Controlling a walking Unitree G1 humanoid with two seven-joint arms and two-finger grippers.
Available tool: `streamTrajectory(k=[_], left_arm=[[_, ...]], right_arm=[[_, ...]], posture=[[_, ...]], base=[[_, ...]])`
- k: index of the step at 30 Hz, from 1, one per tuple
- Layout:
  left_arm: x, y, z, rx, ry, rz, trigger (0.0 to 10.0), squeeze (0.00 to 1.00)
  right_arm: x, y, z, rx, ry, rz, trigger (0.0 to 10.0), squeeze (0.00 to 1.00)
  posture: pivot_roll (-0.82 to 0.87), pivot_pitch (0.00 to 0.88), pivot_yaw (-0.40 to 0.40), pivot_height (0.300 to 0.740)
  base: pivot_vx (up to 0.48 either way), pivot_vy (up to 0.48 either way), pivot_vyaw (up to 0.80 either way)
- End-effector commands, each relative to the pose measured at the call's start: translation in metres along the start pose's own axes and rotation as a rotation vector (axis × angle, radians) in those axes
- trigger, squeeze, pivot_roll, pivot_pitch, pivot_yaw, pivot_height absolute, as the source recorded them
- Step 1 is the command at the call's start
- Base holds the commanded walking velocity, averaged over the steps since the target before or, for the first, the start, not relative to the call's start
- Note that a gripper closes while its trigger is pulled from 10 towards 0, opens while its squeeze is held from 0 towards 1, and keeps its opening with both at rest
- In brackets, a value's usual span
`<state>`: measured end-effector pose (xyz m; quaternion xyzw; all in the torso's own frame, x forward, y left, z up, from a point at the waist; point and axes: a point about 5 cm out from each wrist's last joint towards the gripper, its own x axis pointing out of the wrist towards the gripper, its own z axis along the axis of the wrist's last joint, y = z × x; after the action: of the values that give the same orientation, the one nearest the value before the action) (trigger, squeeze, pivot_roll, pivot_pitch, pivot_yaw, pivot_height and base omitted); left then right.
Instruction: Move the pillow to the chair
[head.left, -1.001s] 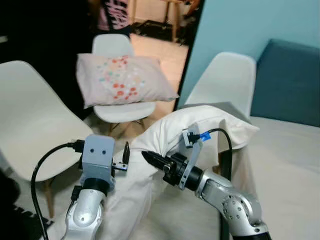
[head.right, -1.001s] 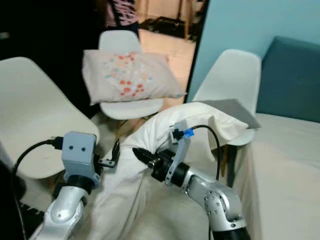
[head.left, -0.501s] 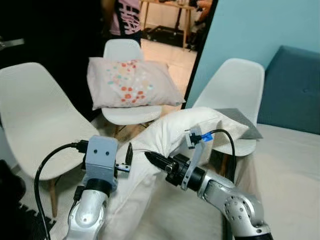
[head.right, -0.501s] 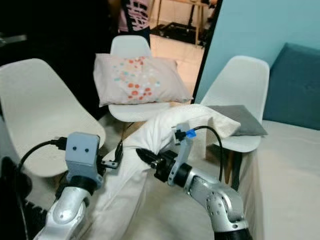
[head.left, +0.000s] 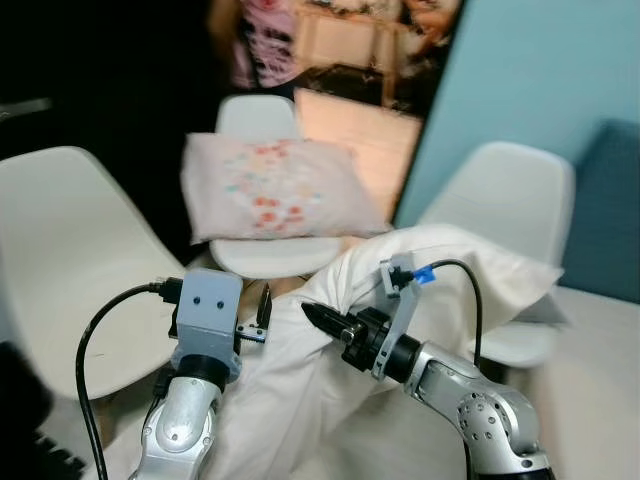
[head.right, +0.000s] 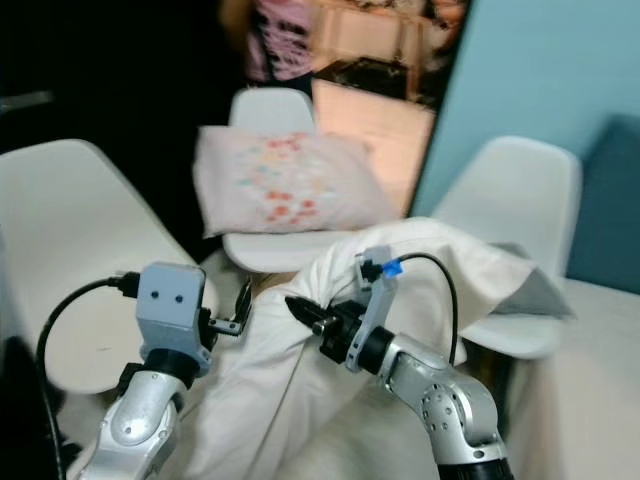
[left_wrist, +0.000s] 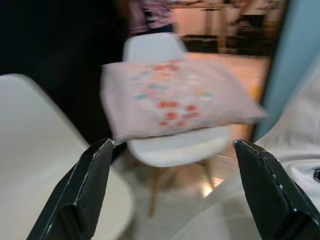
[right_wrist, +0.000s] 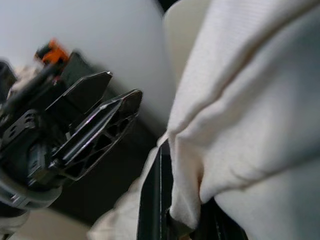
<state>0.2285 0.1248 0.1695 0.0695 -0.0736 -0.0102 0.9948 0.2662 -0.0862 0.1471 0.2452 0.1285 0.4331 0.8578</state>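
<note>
A big white pillow (head.left: 430, 265) hangs in front of me, its cloth drooping down between my arms. My right gripper (head.left: 312, 316) is shut on a fold of it; the right wrist view shows the white cloth (right_wrist: 235, 125) pinched between the black fingers (right_wrist: 155, 200). My left gripper (head.left: 264, 305) stands open just left of the pillow, close to the right one, with nothing between its fingers (left_wrist: 85, 190). Straight ahead is a white chair (head.left: 262, 256) with a floral pillow (head.left: 280, 188) on its seat.
A second white chair (head.left: 70, 240) stands at the left and a third (head.left: 515, 185) at the right with a grey cushion (head.right: 542, 296) on it. A blue sofa (head.left: 612, 220) is at the far right. A person (head.left: 258, 40) stands behind the chairs.
The camera has shifted and the picture is now blurred. Both grippers keep the same pose and the right one still holds the white pillow.
</note>
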Motion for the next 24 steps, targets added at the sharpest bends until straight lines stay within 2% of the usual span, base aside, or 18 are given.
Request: streamTrajectory(k=[1,8,20,24], left_arm=[[-0.0001,0.0022,-0.0011,0.012,0.003,0.013,10.0,0.00],[-0.0004,0.0019,-0.0015,0.011,0.003,0.011,10.0,0.00],[-0.0014,0.0010,-0.0004,0.019,-0.002,0.004,10.0,0.00],[-0.0009,0.0014,0.0001,0.021,-0.004,0.005,10.0,0.00]], right_arm=[[0.0057,0.0144,0.0143,-0.052,-0.067,0.092,10.0,0.00],[0.0058,0.0129,0.0133,-0.048,-0.063,0.081,10.0,0.00],[0.0053,0.0123,0.0124,-0.035,-0.061,0.079,10.0,0.00],[0.0060,0.0137,0.0129,-0.054,-0.060,0.089,10.0,0.00]], posture=[[0.09,0.000,-0.130,0.740],[0.09,0.000,-0.132,0.740],[0.09,0.000,-0.131,0.740],[0.10,0.000,-0.129,0.740]], base=[[0.446,0.000,0.80],[0.446,0.000,0.71],[0.446,0.000,0.00],[0.446,0.000,0.80]])
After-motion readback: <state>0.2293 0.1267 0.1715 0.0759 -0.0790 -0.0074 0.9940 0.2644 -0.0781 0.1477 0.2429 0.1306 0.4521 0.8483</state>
